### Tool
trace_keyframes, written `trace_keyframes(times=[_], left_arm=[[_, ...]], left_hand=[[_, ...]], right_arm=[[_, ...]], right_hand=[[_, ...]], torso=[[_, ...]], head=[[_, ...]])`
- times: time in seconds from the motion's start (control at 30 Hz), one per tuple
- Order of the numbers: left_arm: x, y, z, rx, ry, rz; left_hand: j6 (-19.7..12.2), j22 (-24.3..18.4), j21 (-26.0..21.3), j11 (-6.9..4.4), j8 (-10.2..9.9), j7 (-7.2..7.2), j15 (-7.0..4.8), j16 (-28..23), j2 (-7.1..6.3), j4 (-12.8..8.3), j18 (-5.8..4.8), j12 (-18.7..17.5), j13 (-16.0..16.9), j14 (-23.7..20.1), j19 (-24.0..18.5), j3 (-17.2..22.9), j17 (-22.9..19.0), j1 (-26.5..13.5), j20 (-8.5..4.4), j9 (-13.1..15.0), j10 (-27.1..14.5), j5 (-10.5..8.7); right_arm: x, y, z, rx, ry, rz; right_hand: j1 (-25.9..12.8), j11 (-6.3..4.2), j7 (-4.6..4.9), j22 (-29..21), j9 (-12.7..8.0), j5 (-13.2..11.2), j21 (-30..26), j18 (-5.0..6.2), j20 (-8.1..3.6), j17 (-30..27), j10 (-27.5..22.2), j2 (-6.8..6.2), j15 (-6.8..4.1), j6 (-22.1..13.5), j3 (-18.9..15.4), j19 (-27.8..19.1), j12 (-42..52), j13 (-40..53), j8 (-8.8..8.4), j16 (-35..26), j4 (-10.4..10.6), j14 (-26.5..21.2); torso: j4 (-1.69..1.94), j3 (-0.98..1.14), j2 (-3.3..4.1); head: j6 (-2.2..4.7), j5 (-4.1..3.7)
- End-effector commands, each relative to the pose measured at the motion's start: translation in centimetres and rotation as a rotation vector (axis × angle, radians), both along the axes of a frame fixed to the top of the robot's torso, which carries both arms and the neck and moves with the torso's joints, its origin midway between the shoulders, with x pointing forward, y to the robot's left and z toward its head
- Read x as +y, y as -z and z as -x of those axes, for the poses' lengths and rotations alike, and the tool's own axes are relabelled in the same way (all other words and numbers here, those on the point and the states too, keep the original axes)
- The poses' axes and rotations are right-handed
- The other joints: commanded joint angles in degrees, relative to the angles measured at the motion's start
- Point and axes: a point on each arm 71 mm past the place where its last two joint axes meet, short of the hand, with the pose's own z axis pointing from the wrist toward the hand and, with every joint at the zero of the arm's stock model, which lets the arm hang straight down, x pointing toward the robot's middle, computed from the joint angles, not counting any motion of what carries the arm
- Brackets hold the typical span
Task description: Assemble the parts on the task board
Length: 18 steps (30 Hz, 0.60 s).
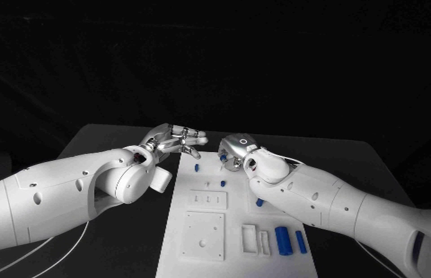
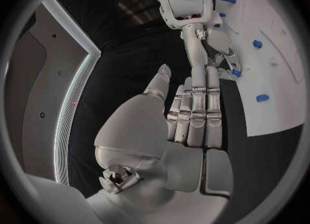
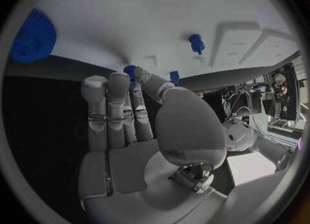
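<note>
Several blue parts (image 1: 282, 239) lay loose on the task board (image 1: 211, 259), so most assembly remained. Left hand (image 1: 176, 139) empty, fingers straight; right hand (image 1: 235, 153) perhaps pinching a small blue piece (image 3: 130, 71).

Task board (image 1: 235, 228) near end cut off; right hand (image 1: 235, 152) fingertips hidden.

**Dim surround, bright centre**

We see blackness behind the table (image 1: 108, 134). Light falls from above onto the white task board (image 1: 238, 228), mildly glaring. Wrist views bend straight edges, dark rims. Far objects look soft.
</note>
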Motion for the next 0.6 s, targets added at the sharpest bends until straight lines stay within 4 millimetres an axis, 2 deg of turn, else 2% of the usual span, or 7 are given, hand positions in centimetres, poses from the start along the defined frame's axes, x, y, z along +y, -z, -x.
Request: trace_keyframes(times=[0.03,0.1,0.13,0.2,0.23,0.33,0.6], left_arm=[[-0.2,-0.2,0.0,-0.007,0.016,0.003],[-0.2,-0.2,0.0,-0.007,0.016,0.003],[-0.2,-0.2,0.0,-0.007,0.016,0.003],[-0.1,-0.2,0.0,-0.007,0.014,0.003],[-0.1,-0.2,0.0,-0.008,0.012,0.002],[0.1,-0.2,-0.1,-0.009,0.005,0.001],[0.9,-0.2,-0.2,-0.014,-0.014,0.001]], left_hand=[[-0.08,0.07,0.25,-0.05,0.01,0.39,0.06,0.21,-0.34,0.15,0.78,-0.1,0.07,-0.3,-0.21,0.08,-0.07,-0.16,0.1,0.05,-0.46,-0.03],[-0.08,0.07,0.25,-0.05,0.01,0.39,0.06,0.21,-0.34,0.15,0.78,-0.1,0.07,-0.3,-0.21,0.08,-0.07,-0.16,0.1,0.05,-0.46,-0.03],[-0.16,0.22,0.17,-0.01,0.02,0.42,0.08,0.27,-0.42,0.12,0.79,-0.1,0.07,-0.34,-0.21,0.06,-0.2,-0.19,0.12,0.06,-0.57,-0.04],[-0.16,0.22,0.17,-0.01,0.02,0.42,0.08,0.27,-0.42,0.12,0.79,-0.1,0.07,-0.34,-0.21,0.06,-0.2,-0.19,0.12,0.06,-0.57,-0.04],[-0.16,0.22,0.17,-0.01,0.02,0.42,0.08,0.27,-0.42,0.12,0.79,-0.1,0.07,-0.34,-0.21,0.06,-0.2,-0.19,0.12,0.06,-0.57,-0.04],[-0.2,0.22,0.13,0.12,0.02,0.47,0.14,0.25,-0.5,0.08,0.8,-0.08,0.08,-0.35,-0.23,0.07,-0.22,-0.14,0.15,0.06,-1.12,-0.01],[-0.12,0.27,0.13,0.2,0.03,0.47,0.17,0.23,-0.47,-0.03,0.89,-0.09,0.07,-0.35,-0.21,0.17,-0.26,0.07,0.2,0.06,-1.58,0.05]], right_arm=[[-0.2,0.6,0.0,0.043,0.0,0.005],[-0.3,0.5,-0.1,0.042,0.001,-0.014],[-0.3,0.5,-0.1,0.039,0.001,-0.025],[-0.4,0.3,0.0,0.032,0.0,-0.049],[-0.4,0.2,0.0,0.028,0.0,-0.058],[-0.7,-0.1,0.3,0.018,-0.002,-0.087],[-2.8,-2.0,1.1,0.001,-0.001,-0.155]], right_hand=[[-1.56,1.41,0.66,3.76,-0.51,0.2,-2.52,0.87,0.76,-0.24,-4.04,-1.1,1.02,-3.08,-0.67,-0.15,0.19,-0.09,-0.09,-0.58,0.53,-0.17],[-2.55,2.49,1.19,2.19,-0.57,-0.08,-7.16,1.8,1.55,-0.78,-8.21,-2.91,1.69,-6.45,-2.33,-0.53,0.24,-0.12,-0.06,-1.39,1.55,-0.24],[-2.79,2.94,0.85,1.12,-0.61,-0.07,-9.81,2.31,1.87,-1.06,-10.71,-3.71,1.95,-8.49,-5.05,-0.61,0.27,-0.1,0.0,-1.79,2.38,-0.22],[1.05,3.67,-0.4,-1.95,-0.59,0.01,-14.54,3.42,2.59,-1.72,-13.44,-2.88,2.42,-10.68,-14.84,0.69,0.12,-0.09,-0.03,-2.55,6.0,0.13],[1.13,3.9,-0.15,-2.5,-0.64,-0.34,-15.77,3.53,2.66,-1.75,-14.33,-3.72,2.47,-11.07,-16.2,0.9,0.19,-0.13,-0.06,-2.56,7.12,0.07],[2.68,3.94,0.44,-4.11,-0.62,0.59,-19.11,4.13,2.49,-1.71,-14.73,-5.03,2.22,-12.02,-18.78,2.05,0.16,-0.15,-0.03,-2.4,11.01,-0.06],[2.62,3.4,1.03,-4.08,-0.61,2.54,-19.61,3.77,2.2,-1.63,-13.22,-5.27,1.88,-11.87,-21.04,2.57,0.17,-0.14,-0.03,-2.4,12.93,0.01]], torso=[[-0.11,0.0,0.04],[-0.13,-0.02,0.04],[-0.13,-0.01,0.05],[-0.06,0.04,0.1],[-0.08,0.06,0.11],[-0.06,0.15,0.09],[-0.72,0.35,-0.09]], head=[[0.1,-0.07],[0.12,-0.02],[0.22,0.0],[0.23,0.14],[0.28,0.2],[0.42,0.25],[0.89,0.5]])
